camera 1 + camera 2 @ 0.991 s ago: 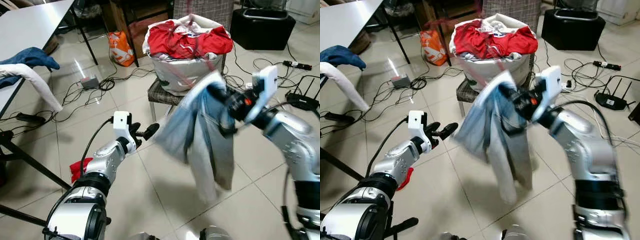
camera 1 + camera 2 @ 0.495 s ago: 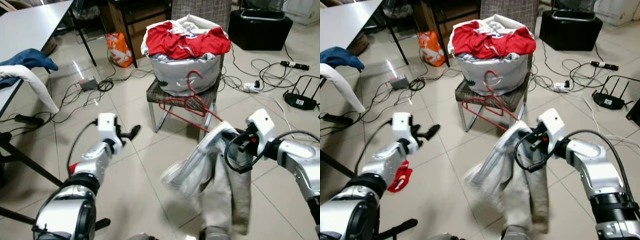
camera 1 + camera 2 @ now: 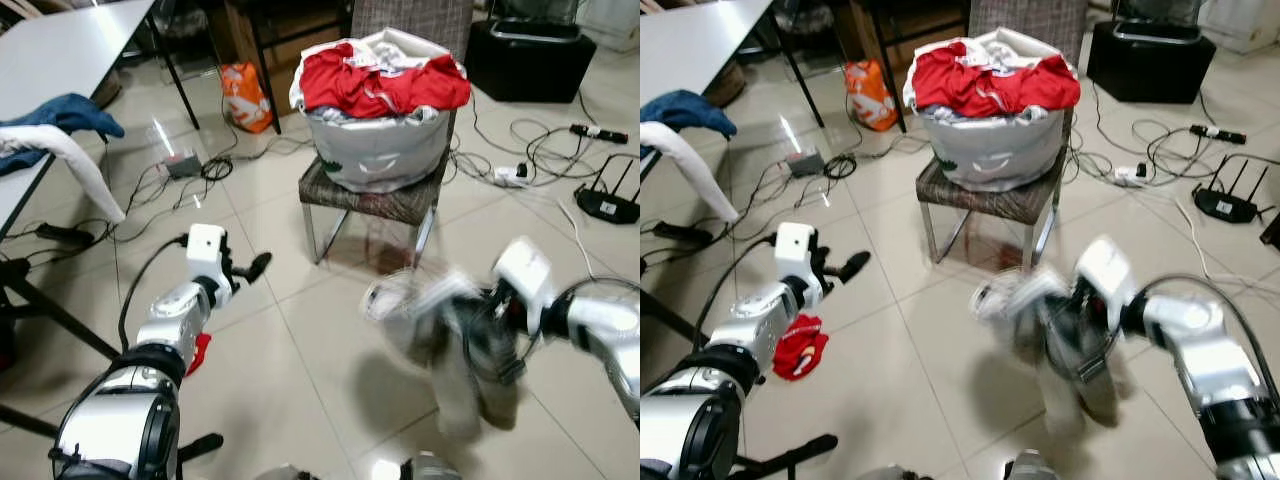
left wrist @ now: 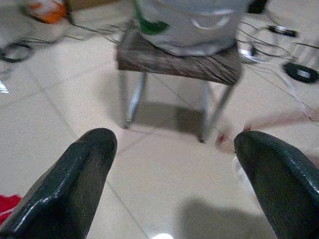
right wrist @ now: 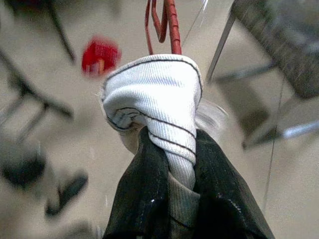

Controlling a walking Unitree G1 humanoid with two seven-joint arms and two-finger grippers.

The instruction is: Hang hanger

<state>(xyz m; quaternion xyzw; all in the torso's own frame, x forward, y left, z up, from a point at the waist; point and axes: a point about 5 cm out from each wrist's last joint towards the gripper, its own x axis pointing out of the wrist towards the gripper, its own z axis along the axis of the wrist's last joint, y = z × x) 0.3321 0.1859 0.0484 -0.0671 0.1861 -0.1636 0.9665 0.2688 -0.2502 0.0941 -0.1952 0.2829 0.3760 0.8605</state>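
A grey and white garment (image 3: 440, 345) hangs low over the floor in front of the chair, heavily blurred by motion. My right gripper (image 3: 482, 325) is shut on it. In the right wrist view the black fingers (image 5: 137, 199) clamp the garment's white ribbed waistband (image 5: 159, 99), and the red hanger's hook (image 5: 168, 27) sticks out above the waistband. My left gripper (image 3: 250, 270) is held out low at the left, apart from the garment. In the left wrist view it (image 4: 174, 142) stands open with nothing between its fingers.
A chair (image 3: 372, 198) carries a grey laundry bag (image 3: 375, 155) heaped with red clothes. A table (image 3: 60, 50) with draped clothes stands at the left. Cables (image 3: 190, 165), a router (image 3: 607, 205) and a red cloth (image 3: 800, 350) lie on the tiled floor.
My right arm has swung down, carrying the garment with it. The left arm has drawn back to the left.
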